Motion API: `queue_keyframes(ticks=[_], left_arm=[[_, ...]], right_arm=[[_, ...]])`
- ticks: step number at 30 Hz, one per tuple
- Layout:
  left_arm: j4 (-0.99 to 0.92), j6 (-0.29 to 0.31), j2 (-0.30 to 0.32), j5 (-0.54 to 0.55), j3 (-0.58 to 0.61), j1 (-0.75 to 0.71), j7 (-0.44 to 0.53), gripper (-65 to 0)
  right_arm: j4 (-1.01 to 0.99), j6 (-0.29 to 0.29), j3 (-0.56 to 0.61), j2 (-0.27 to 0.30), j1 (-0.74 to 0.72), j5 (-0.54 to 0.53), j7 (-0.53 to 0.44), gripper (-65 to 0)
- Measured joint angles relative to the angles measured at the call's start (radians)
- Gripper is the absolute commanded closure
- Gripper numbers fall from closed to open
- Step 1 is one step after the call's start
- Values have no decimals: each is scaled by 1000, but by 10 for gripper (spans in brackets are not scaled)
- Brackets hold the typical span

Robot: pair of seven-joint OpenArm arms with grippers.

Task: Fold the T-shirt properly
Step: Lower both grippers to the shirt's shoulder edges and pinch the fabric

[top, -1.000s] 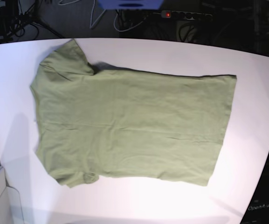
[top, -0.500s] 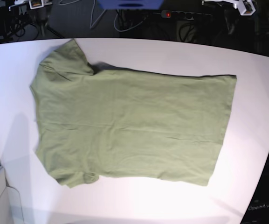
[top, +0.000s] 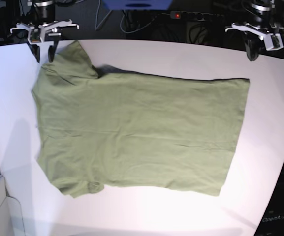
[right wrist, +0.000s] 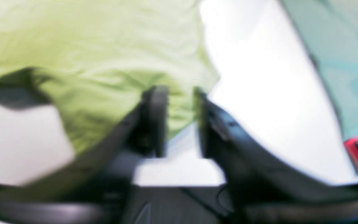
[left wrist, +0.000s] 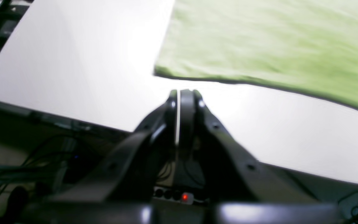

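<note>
While the T-shirt (top: pixel 137 132) lies flat on the table (top: pixel 260 162), right pincer (top: pixel 44 53) hangs over its far sleeve, jaws apart, gripping nothing. Left pincer (top: pixel 252 55) closed, empty, just beyond the hem corner. Shirt olive-green, lightly wrinkled, near sleeve tucked.

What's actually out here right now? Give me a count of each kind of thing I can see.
T-shirt: 1, olive green, spread flat
End effectors: 2, left end effector and right end effector
Table: 1, white
Total: 4
</note>
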State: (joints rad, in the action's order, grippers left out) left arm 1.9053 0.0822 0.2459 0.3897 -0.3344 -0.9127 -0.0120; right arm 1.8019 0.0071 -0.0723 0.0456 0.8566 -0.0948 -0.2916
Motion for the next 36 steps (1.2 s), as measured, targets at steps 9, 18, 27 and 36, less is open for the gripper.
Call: queue_keyframes(ticks=[9,18,27,36], left_arm=[[-1,-8,3,-3,-37,14,-1,-200],[-1,-3,1,-3,-51,34,-2,-218],[-1,-3,4,-4,-51,34,-3,-218],[-1,-3,1,-4,-134,32,-4,-219]], right_arm=[[-29,0,49,-27,0,-96,5,-511],[-169,0,70,-29,-77,-96,-6,-511],[-197,0,69,-29,-101,-96,-7,-511],[-262,-3,74,-29,-127,-212,-13,-508]])
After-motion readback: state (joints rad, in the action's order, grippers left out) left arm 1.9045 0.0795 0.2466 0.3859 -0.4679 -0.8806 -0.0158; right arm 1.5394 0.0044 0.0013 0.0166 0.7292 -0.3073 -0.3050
